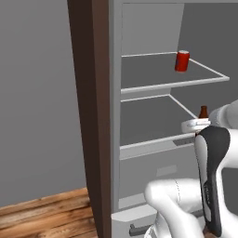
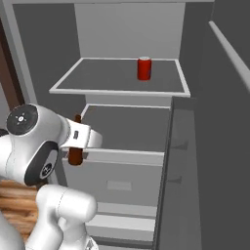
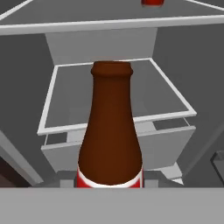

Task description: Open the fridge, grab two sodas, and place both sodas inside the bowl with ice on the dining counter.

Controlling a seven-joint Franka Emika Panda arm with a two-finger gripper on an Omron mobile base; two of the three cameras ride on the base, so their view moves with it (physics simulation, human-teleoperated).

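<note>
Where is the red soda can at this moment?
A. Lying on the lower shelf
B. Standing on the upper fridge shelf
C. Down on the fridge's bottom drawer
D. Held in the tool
B: the red soda can stands upright on the upper fridge shelf, while the tool is shut on the brown bottle in front of the lower shelf.

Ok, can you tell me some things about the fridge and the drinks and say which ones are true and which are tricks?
1. The fridge door is open. True.
2. The red can lies on its side. False: it stands upright on the upper shelf.
3. The gripper holds the brown bottle. True.
4. The can is green. False: it is red with a silver top.
5. The bottle is upright. True.
</note>
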